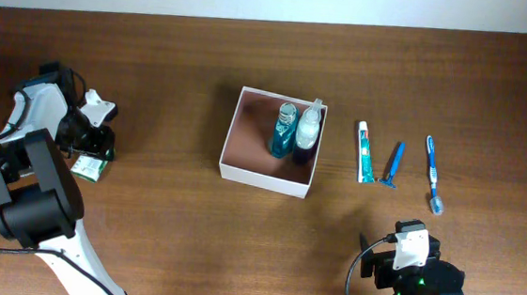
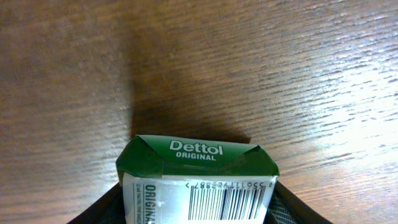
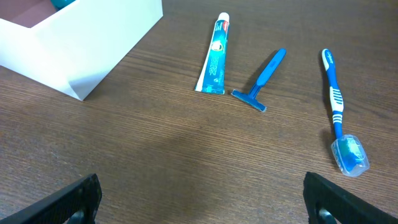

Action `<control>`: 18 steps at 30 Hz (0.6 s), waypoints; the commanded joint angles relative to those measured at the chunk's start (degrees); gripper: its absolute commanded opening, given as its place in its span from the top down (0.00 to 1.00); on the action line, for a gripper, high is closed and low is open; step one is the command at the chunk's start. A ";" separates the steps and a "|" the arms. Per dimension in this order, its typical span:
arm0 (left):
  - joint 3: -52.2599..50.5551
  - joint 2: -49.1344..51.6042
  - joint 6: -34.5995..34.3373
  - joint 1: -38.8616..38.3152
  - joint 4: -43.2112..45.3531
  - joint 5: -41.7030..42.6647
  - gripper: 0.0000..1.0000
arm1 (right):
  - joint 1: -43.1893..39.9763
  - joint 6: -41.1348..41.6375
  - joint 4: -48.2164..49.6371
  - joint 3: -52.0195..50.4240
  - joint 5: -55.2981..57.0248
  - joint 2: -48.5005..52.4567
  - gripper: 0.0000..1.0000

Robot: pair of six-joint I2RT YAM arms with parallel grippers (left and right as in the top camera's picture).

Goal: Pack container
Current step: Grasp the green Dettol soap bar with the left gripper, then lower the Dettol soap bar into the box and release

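1. Dark wooden counter [image 1: 176,56], carrying everything listed below.
2. Container [image 1: 248,144]: square, shallow, open-topped box with white walls and a reddish-brown floor, near the middle of the counter. Left half of its floor bare.
3. Left gripper [image 1: 93,153]: at the far left, well apart from the container. Fingers closed on a green and white Dettol soap box [image 2: 199,180], pressing both its sides, low over the counter.
4. Right gripper [image 3: 205,205]: near the front edge, to the right of the container. Fingers spread wide, nothing between them.
5. Already packed: teal bottle [image 1: 285,130] and pale bottle with a dark base [image 1: 308,130], upright, side by side against the container's right wall.
6. Not yet packed, lying flat in a row to the right of the container: toothbrush [image 1: 433,175] farthest out, toothpaste tube [image 1: 365,153] nearest the box, blue razor [image 1: 394,164] between them.
7. Judged progress: two of six items in, a third in hand, three untouched. Likely under halfway.
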 commanded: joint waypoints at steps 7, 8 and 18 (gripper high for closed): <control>17.44 1.22 -13.25 -5.95 -16.17 7.13 0.95 | -0.46 0.33 -0.02 -0.28 -0.09 -0.39 0.01; 20.85 1.22 -14.14 -7.06 -18.27 7.87 0.99 | -0.46 0.33 -0.02 -0.28 -0.09 -0.39 0.01; 44.35 1.22 -23.69 -23.61 -28.81 11.34 0.99 | -0.46 0.33 -0.02 -0.28 -0.09 -0.39 0.01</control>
